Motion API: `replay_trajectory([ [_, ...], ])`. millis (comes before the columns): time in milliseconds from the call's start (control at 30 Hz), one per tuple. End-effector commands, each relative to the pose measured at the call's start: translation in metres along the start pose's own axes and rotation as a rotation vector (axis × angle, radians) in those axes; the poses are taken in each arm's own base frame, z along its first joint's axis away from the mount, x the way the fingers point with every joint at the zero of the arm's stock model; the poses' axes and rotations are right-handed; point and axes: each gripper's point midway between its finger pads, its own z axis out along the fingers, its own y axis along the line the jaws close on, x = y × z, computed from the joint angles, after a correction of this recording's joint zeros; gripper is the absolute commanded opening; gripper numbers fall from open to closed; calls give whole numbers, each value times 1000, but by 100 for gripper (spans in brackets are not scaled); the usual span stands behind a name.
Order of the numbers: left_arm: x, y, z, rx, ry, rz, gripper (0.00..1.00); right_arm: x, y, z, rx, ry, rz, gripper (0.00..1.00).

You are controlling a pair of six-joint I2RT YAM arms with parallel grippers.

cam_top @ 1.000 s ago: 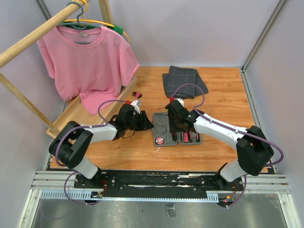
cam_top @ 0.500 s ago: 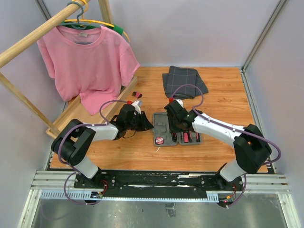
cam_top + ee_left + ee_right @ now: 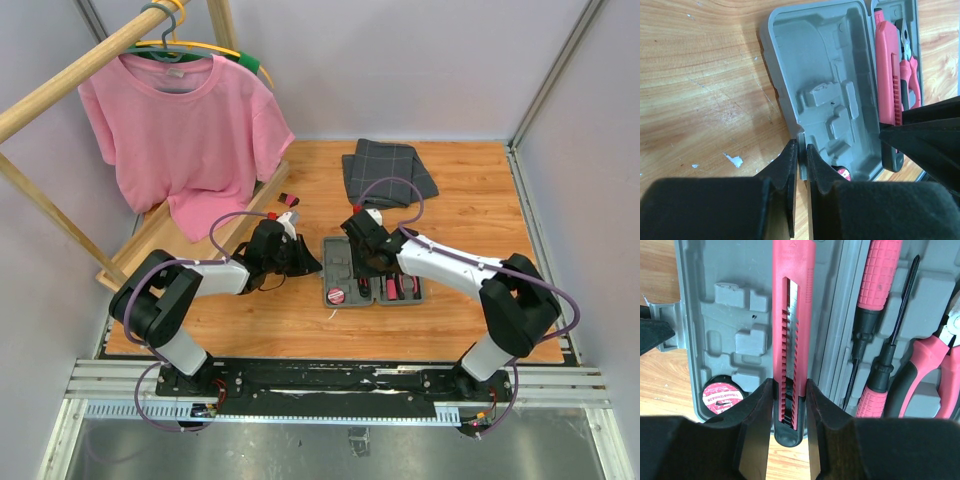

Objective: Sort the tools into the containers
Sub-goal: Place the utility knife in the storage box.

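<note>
The open grey tool case [image 3: 338, 262] lies on the wooden table [image 3: 470, 210], a little toward 6 o'clock from its middle in the overhead view. The left gripper [image 3: 801, 159] comes at it from 9 o'clock. Its jaws are drawn almost together, with only a thin slit between them, and pinch the small tab on the case's edge. The right gripper [image 3: 790, 407] reaches over the case from 3 o'clock. Its two fingers [image 3: 756, 425] press against the sides of a pink box cutter [image 3: 793, 315], gripping it near its black butt end. The cutter runs lengthwise over the left half, beside the ridge between the two halves of the case, slider facing up; whether it rests there or is lifted I cannot tell. In the right wrist view, two pink-handled screwdrivers [image 3: 879, 285] sit at 3 o'clock of the cutter, with pink pliers [image 3: 935, 365] beyond them. At 8 o'clock of the cutter a round red-labelled disc [image 3: 722, 395] rests in a moulded pocket. Overhead, a folded grey cloth [image 3: 388, 172] lies at 12 o'clock of the case and a pink shirt [image 3: 180, 130] hangs at 10 o'clock
</note>
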Motion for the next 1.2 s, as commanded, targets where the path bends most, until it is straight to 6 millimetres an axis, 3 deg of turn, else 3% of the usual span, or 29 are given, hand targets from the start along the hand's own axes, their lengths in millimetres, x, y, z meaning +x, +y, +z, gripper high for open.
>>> replay_trajectory([
  [0,-5,-4,4,27,-5,21,4,-6,-4,4,31,-5,34,8],
  [233,-6,-4,4,26,-7,22,3,2,-9,12,64,19,38,13],
  [867,-6,-5,5,31,-6,15,2,6,-15,18,100,38,24,45],
  [1167,-6,-4,5,29,-6,15,2,-5,-15,3,88,3,3,43],
])
